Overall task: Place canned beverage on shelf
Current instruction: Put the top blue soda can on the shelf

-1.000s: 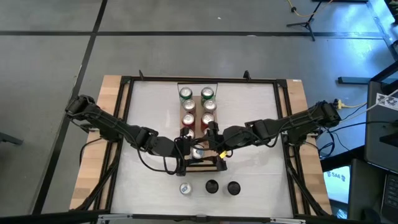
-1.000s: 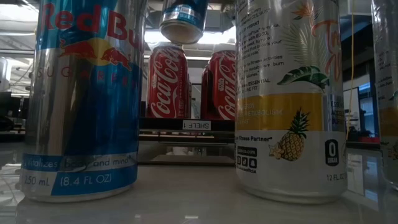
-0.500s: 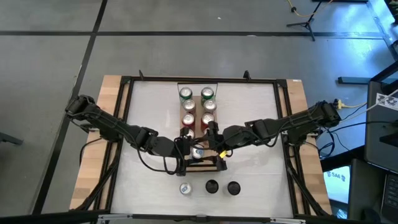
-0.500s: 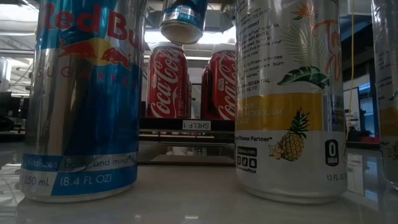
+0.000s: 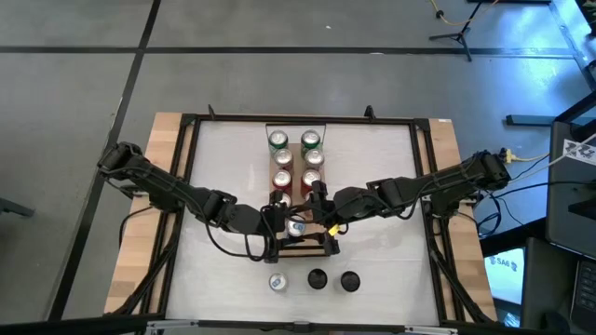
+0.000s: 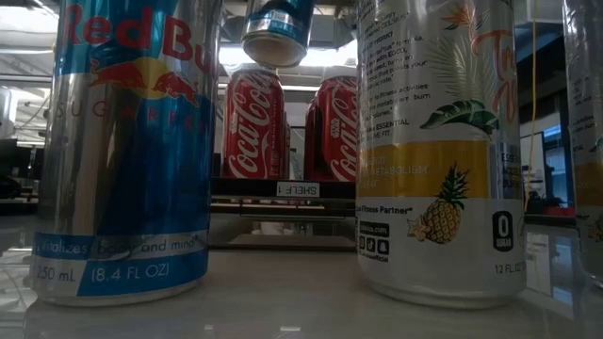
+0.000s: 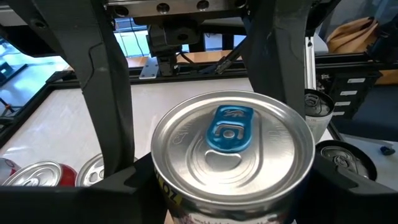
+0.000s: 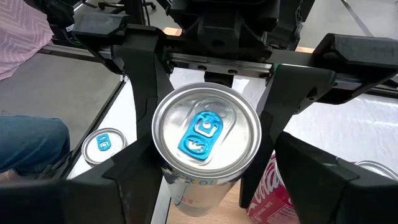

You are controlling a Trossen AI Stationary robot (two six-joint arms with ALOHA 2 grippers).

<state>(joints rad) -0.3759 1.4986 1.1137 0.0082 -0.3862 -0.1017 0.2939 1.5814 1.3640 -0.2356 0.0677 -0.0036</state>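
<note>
Nothing has shifted; both hands flank the blue-tabbed can over the shelf.

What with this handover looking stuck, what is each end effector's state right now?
Left end effector: around the can; grip cannot be told.
Right end effector: part open around the can.

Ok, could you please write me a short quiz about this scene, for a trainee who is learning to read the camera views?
1. How many cans stand on the shelf?
2. True or false: the blue-tab can rests on the table.
3. Which claw is at that can? A: only the left claw. B: only the right claw. C: both.

Key: 1: eight. 2: false, the low view shows it raised and tilted. 3: C.
</note>
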